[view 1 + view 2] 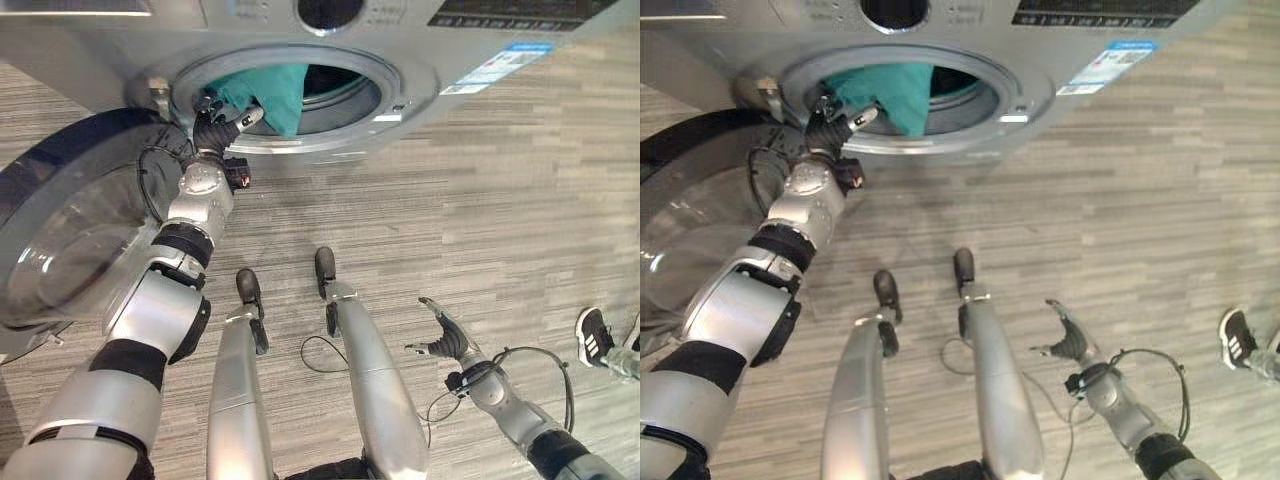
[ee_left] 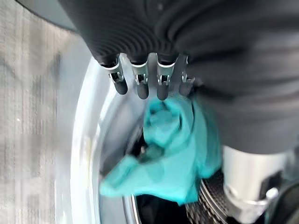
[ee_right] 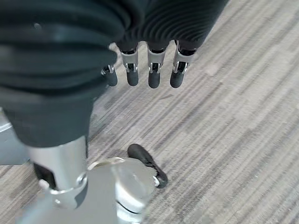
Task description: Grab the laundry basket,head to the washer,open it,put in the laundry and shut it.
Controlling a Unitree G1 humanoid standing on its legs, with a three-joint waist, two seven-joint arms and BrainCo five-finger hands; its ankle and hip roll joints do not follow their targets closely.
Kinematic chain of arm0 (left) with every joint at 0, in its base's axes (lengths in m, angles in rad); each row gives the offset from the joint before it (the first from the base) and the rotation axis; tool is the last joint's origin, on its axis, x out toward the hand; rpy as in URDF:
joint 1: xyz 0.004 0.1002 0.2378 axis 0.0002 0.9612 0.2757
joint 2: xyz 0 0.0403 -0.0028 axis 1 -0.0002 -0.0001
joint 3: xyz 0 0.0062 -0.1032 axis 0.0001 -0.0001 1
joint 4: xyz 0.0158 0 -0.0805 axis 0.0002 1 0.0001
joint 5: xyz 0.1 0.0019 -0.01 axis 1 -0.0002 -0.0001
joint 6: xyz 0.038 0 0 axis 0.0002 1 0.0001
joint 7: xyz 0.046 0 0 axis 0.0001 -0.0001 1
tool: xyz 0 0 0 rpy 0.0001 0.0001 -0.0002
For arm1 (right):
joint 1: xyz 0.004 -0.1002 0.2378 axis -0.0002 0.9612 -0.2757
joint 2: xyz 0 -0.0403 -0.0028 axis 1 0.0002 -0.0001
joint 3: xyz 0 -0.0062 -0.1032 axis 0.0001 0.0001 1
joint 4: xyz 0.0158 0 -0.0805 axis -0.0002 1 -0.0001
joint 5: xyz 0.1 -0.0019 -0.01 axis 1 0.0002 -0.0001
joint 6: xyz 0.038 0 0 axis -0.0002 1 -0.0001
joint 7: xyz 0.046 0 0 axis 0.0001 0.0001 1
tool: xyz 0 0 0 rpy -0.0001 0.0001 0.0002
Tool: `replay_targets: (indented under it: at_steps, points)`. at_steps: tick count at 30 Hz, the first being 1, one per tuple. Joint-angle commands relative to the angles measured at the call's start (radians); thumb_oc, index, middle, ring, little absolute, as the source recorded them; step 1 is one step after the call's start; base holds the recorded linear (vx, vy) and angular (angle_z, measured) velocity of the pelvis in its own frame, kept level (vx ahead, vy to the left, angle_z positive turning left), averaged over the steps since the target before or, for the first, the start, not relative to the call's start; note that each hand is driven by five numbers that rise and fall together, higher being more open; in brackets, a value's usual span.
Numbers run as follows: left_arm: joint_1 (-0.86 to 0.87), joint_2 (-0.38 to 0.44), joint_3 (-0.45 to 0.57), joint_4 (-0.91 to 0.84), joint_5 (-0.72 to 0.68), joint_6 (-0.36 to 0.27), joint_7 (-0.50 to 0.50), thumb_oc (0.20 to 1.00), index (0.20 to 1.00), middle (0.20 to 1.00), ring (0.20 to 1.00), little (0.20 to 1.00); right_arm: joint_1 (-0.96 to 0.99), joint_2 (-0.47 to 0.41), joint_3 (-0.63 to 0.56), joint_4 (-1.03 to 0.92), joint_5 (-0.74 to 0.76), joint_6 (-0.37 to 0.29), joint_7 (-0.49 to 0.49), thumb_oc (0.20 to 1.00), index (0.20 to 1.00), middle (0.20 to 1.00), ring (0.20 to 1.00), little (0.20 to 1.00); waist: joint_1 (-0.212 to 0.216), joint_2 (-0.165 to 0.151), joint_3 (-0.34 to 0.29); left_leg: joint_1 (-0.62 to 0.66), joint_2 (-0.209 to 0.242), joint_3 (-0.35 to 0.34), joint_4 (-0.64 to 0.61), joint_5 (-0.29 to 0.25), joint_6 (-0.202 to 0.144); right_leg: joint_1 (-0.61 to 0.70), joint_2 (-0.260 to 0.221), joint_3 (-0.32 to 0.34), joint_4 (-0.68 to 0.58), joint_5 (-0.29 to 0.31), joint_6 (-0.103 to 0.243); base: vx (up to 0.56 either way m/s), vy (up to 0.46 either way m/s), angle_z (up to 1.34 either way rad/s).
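The grey washer (image 1: 410, 88) stands with its round door (image 1: 70, 230) swung open to the left. A teal cloth (image 1: 275, 92) hangs in the drum opening, reaching down to the lower rim. My left hand (image 1: 218, 125) is at the left side of the opening, right beside the cloth, fingers (image 2: 140, 86) straight and spread, not closed round it. In the left wrist view the teal cloth (image 2: 173, 158) lies bunched just past the fingertips, against the drum. My right hand (image 1: 443, 340) hangs open low at the right over the floor, fingers (image 3: 154, 74) straight, holding nothing.
Grey striped wood floor (image 1: 480, 200) stretches in front of the washer. A person's black and white shoe (image 1: 596, 335) stands at the right edge, close to my right arm. The open door takes up the space at my left.
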State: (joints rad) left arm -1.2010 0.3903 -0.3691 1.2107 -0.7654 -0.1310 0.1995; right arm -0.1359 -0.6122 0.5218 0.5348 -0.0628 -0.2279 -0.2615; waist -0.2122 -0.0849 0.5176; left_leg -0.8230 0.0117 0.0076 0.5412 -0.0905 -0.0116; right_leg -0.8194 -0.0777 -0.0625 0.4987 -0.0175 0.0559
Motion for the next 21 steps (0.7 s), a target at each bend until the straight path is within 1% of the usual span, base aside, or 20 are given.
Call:
replay_targets:
  at_steps: [1, 3, 6, 8, 9, 10, 11, 12, 13, 15, 16, 17, 18, 19, 20, 21]
  points:
    - [0.009, 0.006, 0.055, 0.053, 0.057, -0.018, -0.015, 1.000, 1.000, 1.000, 1.000, 1.000, 0.059, -0.024, -0.014, -0.003, -0.005, 0.004, 0.011, 1.000, 1.000, 1.000, 1.000, 1.000, 0.011, 0.004, -0.011, 0.030, -0.034, 0.014, 0.075, -0.089, 0.011, 0.071, 0.024, -0.025, -0.139, 0.028, 0.026, -0.01, -0.072, 0.34]
    - [0.038, 0.006, 0.070, 0.069, 0.070, -0.013, -0.016, 1.000, 1.000, 1.000, 1.000, 1.000, 0.060, -0.012, -0.009, 0.012, 0.001, 0.005, 0.018, 1.000, 1.000, 1.000, 1.000, 1.000, 0.018, -0.001, -0.017, 0.063, -0.035, 0.006, 0.040, -0.070, 0.004, 0.104, 0.021, -0.041, -0.154, 0.025, 0.025, -0.01, -0.060, 0.29]
    - [0.088, -0.003, 0.104, 0.071, 0.053, -0.015, -0.024, 1.000, 1.000, 1.000, 1.000, 1.000, 0.063, 0.009, -0.006, 0.046, 0.006, 0.015, 0.022, 1.000, 1.000, 1.000, 1.000, 1.000, 0.030, -0.004, -0.021, 0.121, -0.041, -0.007, -0.023, -0.042, -0.003, 0.160, 0.015, -0.057, -0.186, 0.029, 0.024, 0.01, -0.057, 0.12]
    - [0.101, -0.009, 0.104, 0.068, 0.057, -0.017, -0.027, 1.000, 1.000, 1.000, 1.000, 1.000, 0.062, 0.015, -0.001, 0.052, 0.002, 0.016, 0.024, 1.000, 1.000, 1.000, 1.000, 1.000, 0.032, -0.005, -0.021, 0.141, -0.044, -0.011, -0.042, -0.033, -0.004, 0.175, 0.013, -0.062, -0.192, 0.030, 0.026, 0.01, -0.037, 0.18]
    - [0.140, -0.012, 0.115, 0.060, 0.055, -0.019, -0.030, 1.000, 1.000, 1.000, 1.000, 1.000, 0.067, 0.025, -0.001, 0.060, 0.001, 0.017, 0.025, 1.000, 1.000, 1.000, 1.000, 1.000, 0.037, -0.004, -0.021, 0.162, -0.048, -0.017, -0.056, -0.023, -0.007, 0.196, 0.009, -0.068, -0.193, 0.028, 0.025, 0.03, -0.069, 0.16]
    - [0.188, -0.026, 0.129, 0.054, 0.061, -0.020, -0.036, 1.000, 1.000, 1.000, 1.000, 1.000, 0.076, 0.035, -0.005, 0.070, -0.002, 0.018, 0.025, 1.000, 1.000, 1.000, 1.000, 1.000, 0.045, -0.001, -0.022, 0.187, -0.049, -0.023, -0.073, -0.012, -0.009, 0.218, 0.006, -0.076, -0.189, 0.022, 0.024, -0.02, -0.093, 0.19]
    - [0.287, -0.047, 0.150, 0.032, 0.069, -0.025, -0.044, 1.000, 1.000, 1.000, 1.000, 1.000, 0.091, 0.055, -0.021, 0.096, -0.001, 0.020, 0.032, 1.000, 1.000, 1.000, 1.000, 1.000, 0.058, 0.004, -0.024, 0.234, -0.054, -0.029, -0.112, 0.034, -0.008, 0.260, -0.008, -0.099, -0.198, 0.037, 0.013, 0.03, -0.107, 0.24]
    - [0.442, -0.091, 0.165, -0.013, 0.062, -0.039, -0.070, 1.000, 1.000, 1.000, 1.000, 1.000, 0.096, 0.084, -0.035, 0.167, 0.003, 0.027, 0.039, 1.000, 1.000, 1.000, 1.000, 1.000, 0.084, 0.018, -0.030, 0.317, -0.047, -0.043, -0.146, 0.045, -0.016, 0.340, -0.009, -0.121, -0.204, 0.024, 0.007, 0.02, -0.076, 0.24]
    - [0.443, -0.091, 0.165, -0.014, 0.062, -0.038, -0.070, 1.000, 1.000, 1.000, 1.000, 1.000, 0.096, 0.084, -0.035, 0.168, 0.003, 0.026, 0.039, 1.000, 1.000, 1.000, 1.000, 1.000, 0.084, 0.018, -0.028, 0.321, -0.047, -0.043, -0.148, 0.045, -0.016, 0.344, -0.009, -0.121, -0.206, 0.025, 0.007, 0.08, -0.066, 0.18]
    - [0.567, -0.131, 0.161, -0.035, 0.091, -0.044, -0.080, 1.000, 1.000, 1.000, 1.000, 1.000, 0.084, 0.109, -0.064, 0.250, 0.022, 0.030, 0.043, 1.000, 1.000, 1.000, 1.000, 1.000, 0.110, 0.032, -0.039, 0.380, -0.043, -0.053, -0.169, 0.055, -0.021, 0.411, -0.008, -0.140, -0.219, 0.017, 0.005, 0.08, -0.041, 0.28]
    - [0.674, -0.155, 0.167, -0.077, 0.091, -0.053, -0.088, 1.000, 1.000, 1.000, 1.000, 1.000, 0.088, 0.126, -0.098, 0.287, 0.049, 0.035, 0.054, 1.000, 1.000, 1.000, 1.000, 1.000, 0.130, 0.046, -0.053, 0.433, -0.038, -0.060, -0.190, 0.062, -0.024, 0.471, -0.004, -0.151, -0.237, 0.009, 0.001, 0.09, -0.025, 0.32]
    - [0.675, -0.155, 0.167, -0.078, 0.091, -0.053, -0.088, 1.000, 1.000, 1.000, 1.000, 1.000, 0.088, 0.127, -0.098, 0.287, 0.049, 0.035, 0.054, 1.000, 1.000, 1.000, 1.000, 1.000, 0.130, 0.046, -0.052, 0.436, -0.037, -0.060, -0.191, 0.062, -0.024, 0.473, -0.004, -0.151, -0.238, 0.010, 0.001, 0.11, -0.028, 0.17]
    - [0.753, -0.165, 0.157, -0.081, 0.124, -0.052, -0.107, 1.000, 1.000, 1.000, 1.000, 1.000, 0.097, 0.145, -0.136, 0.349, 0.080, 0.037, 0.063, 1.000, 1.000, 1.000, 1.000, 1.000, 0.142, 0.050, -0.070, 0.478, -0.030, -0.061, -0.205, 0.069, -0.027, 0.523, 0.000, -0.163, -0.251, 0.004, 0.001, 0.04, -0.017, 0.17]
    - [0.753, -0.165, 0.157, -0.082, 0.124, -0.052, -0.107, 1.000, 1.000, 1.000, 1.000, 1.000, 0.097, 0.145, -0.136, 0.349, 0.080, 0.037, 0.063, 1.000, 1.000, 1.000, 1.000, 1.000, 0.143, 0.050, -0.069, 0.479, -0.030, -0.061, -0.206, 0.069, -0.027, 0.525, 0.001, -0.163, -0.251, 0.004, 0.001, 0.09, -0.036, 0.25]
    - [0.816, -0.165, 0.153, -0.088, 0.163, -0.052, -0.111, 1.000, 1.000, 1.000, 1.000, 1.000, 0.106, 0.164, -0.175, 0.414, 0.117, 0.040, 0.074, 1.000, 1.000, 1.000, 1.000, 1.000, 0.159, 0.060, -0.096, 0.530, -0.027, -0.072, -0.252, 0.090, -0.029, 0.570, 0.003, -0.179, -0.268, -0.004, -0.002, 0.05, -0.020, 0.31]
    - [0.816, -0.165, 0.153, -0.088, 0.163, -0.052, -0.111, 1.000, 1.000, 1.000, 1.000, 1.000, 0.106, 0.164, -0.175, 0.414, 0.117, 0.040, 0.074, 1.000, 1.000, 1.000, 1.000, 1.000, 0.158, 0.060, -0.096, 0.529, -0.028, -0.072, -0.252, 0.090, -0.029, 0.569, 0.003, -0.179, -0.268, -0.004, -0.002, 0.08, -0.036, 0.31]
